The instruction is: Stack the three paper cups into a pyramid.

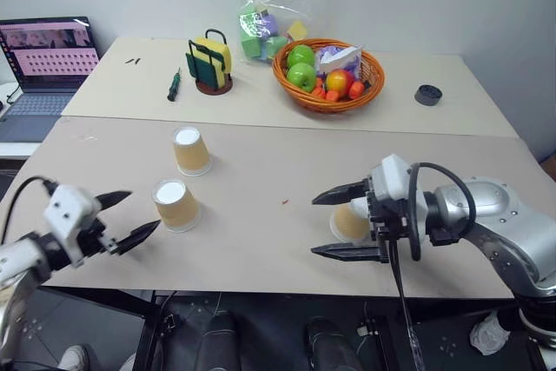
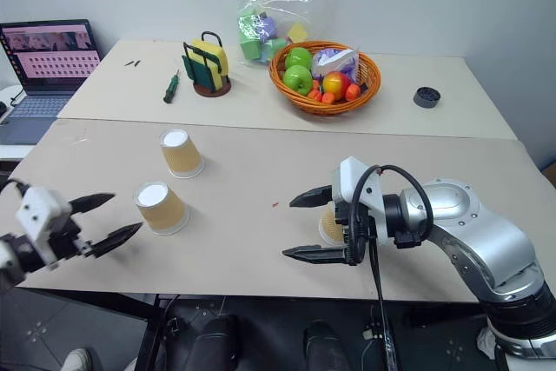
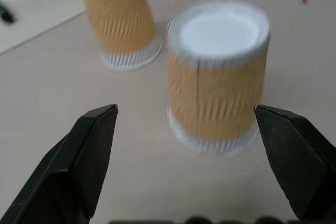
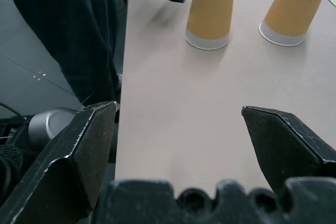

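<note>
Left hand (image 1: 130,215) gapes empty beside the nearest cup (image 1: 176,204) — right hand (image 1: 340,221) likewise released.

Count on the surface (image 1: 261,249): three paper cups, all upside down — one far left (image 1: 190,150), one near left (image 1: 176,205), one by my right arm (image 1: 349,222). One fruit basket (image 1: 328,73), one laptop (image 1: 49,62), one bag of blocks (image 1: 271,23), one screwdriver (image 1: 174,85).

Silver-grey right arm (image 1: 486,210), looped black cable, white wrist housings, black pointed jaws
</note>
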Available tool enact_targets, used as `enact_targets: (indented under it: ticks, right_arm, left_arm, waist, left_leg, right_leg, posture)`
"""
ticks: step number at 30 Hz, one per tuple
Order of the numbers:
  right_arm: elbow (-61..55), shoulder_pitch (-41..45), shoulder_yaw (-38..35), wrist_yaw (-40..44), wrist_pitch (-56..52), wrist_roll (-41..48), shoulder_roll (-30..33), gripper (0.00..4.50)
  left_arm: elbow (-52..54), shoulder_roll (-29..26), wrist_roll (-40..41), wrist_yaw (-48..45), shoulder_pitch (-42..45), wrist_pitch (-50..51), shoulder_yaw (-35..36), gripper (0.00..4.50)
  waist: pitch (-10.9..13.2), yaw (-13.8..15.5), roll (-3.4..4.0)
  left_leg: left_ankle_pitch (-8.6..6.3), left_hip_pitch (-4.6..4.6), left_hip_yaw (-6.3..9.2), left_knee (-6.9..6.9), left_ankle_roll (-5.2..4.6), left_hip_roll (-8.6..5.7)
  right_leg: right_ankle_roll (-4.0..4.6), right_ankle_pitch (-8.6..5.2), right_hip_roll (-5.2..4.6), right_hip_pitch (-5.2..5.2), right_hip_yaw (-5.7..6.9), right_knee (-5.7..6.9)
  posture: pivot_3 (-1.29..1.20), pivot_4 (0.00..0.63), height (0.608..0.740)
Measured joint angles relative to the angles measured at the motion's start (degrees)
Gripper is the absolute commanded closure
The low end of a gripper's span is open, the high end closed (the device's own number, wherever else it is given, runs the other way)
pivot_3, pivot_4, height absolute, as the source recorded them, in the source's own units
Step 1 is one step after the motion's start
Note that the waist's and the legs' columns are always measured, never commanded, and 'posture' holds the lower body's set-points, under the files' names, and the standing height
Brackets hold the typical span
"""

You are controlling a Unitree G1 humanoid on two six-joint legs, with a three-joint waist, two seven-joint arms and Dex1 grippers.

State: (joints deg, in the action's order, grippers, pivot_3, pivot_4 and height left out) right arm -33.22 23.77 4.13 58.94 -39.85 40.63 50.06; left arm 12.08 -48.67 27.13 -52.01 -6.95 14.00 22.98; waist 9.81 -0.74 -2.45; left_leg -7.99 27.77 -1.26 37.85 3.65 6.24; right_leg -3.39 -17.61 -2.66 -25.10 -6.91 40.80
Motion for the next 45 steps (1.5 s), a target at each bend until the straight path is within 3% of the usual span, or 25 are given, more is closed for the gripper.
enact_targets:
  ticks: [8,15,18,20,31,39,45]
  right_arm:
    - [0.0,0.1,-0.5,-2.4,-0.6,0.7,-0.7,0.0]
    - [-0.5,0.0,-0.5,-3.8,-0.8,0.5,-0.7,0.0]
    - [-0.4,0.0,-0.5,-4.3,-0.8,-0.1,-0.7,0.0]
    - [-0.4,0.0,-0.5,-4.3,-0.8,-0.4,-0.7,0.0]
    - [0.3,0.0,-0.5,-4.5,-0.8,-2.0,-0.8,0.0]
    - [1.7,1.2,-0.2,-6.2,-0.8,-3.6,-2.4,0.0]
    - [1.7,1.8,-0.2,-7.2,-1.0,-3.9,-2.8,0.0]
  left_arm:
    - [-1.3,1.5,-0.4,-0.4,6.6,1.1,-6.1,0.06]
    - [-1.7,1.9,-0.1,-0.1,9.0,2.5,-6.5,0.06]
    - [-1.7,2.7,-0.1,0.2,9.3,2.6,-6.5,0.69]
    - [-1.7,2.9,-0.1,0.3,9.3,3.1,-6.5,1.47]
    - [-1.3,4.3,0.0,2.4,14.6,6.2,-8.8,1.47]
    - [1.5,15.4,-0.3,4.3,30.6,8.8,-22.1,1.47]
    - [-6.0,25.1,-7.3,4.2,35.7,5.1,-34.2,1.47]
  waist:
    - [0.0,-0.2,0.01]
    - [0.0,0.0,0.01]
    - [0.0,0.0,0.01]
    - [0.0,0.0,0.01]
    - [0.0,0.2,0.01]
    - [0.0,1.0,0.01]
    - [0.0,0.9,0.02]
  left_leg:
    - [-0.02,0.05,0.0,-0.1,-0.02,0.07]
    - [-0.02,0.05,0.01,-0.07,-0.02,0.07]
    - [-0.02,0.05,0.01,-0.07,-0.02,0.07]
    - [-0.02,0.05,0.01,-0.07,-0.02,0.07]
    - [-0.01,0.05,0.03,-0.04,-0.02,0.06]
    - [0.0,0.06,0.12,0.03,-0.03,-0.03]
    - [0.01,0.05,0.23,0.03,-0.05,-0.06]
  right_leg:
    - [-0.38,0.15,0.12,-0.01,0.0,0.02]
    - [-0.38,0.15,0.12,0.02,0.01,0.02]
    - [-0.38,0.15,0.12,0.02,0.01,0.02]
    - [-0.39,0.16,0.12,0.02,0.01,0.02]
    - [-0.41,0.16,0.12,0.07,0.02,0.02]
    - [-0.53,0.21,0.14,0.21,-0.01,0.02]
    - [-0.54,0.2,0.16,0.26,0.0,0.03]
  posture:
    - [0.0,0.15,0.669]
    - [0.0,0.15,0.669]
    - [0.0,0.15,0.669]
    - [0.0,0.15,0.669]
    - [0.0,0.15,0.669]
    - [0.0,0.15,0.669]
    - [0.0,0.15,0.669]
